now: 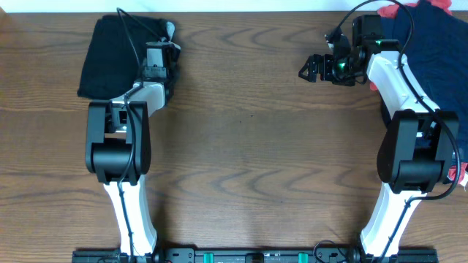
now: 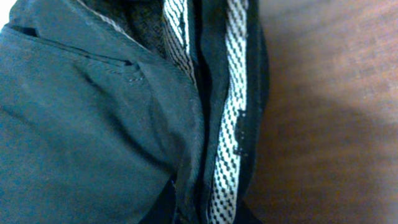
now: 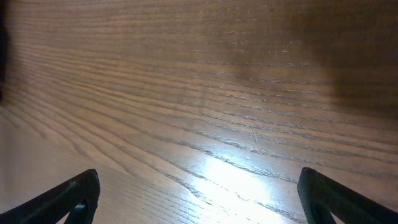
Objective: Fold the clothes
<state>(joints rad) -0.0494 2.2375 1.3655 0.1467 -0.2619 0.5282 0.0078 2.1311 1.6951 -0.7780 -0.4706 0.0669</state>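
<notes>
Plainly the left gripper [image 1: 165, 44], closed on the fabric, sat at 3 o'clock of the shorts [image 1: 110, 57]; the right gripper [image 1: 308, 69] gaped empty, well apart.

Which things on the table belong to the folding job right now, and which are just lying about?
Job:
- black shorts, folded, far left, whitish mesh waistband lining showing

Lying about:
- pile of navy and red cloth, far right corner
</notes>
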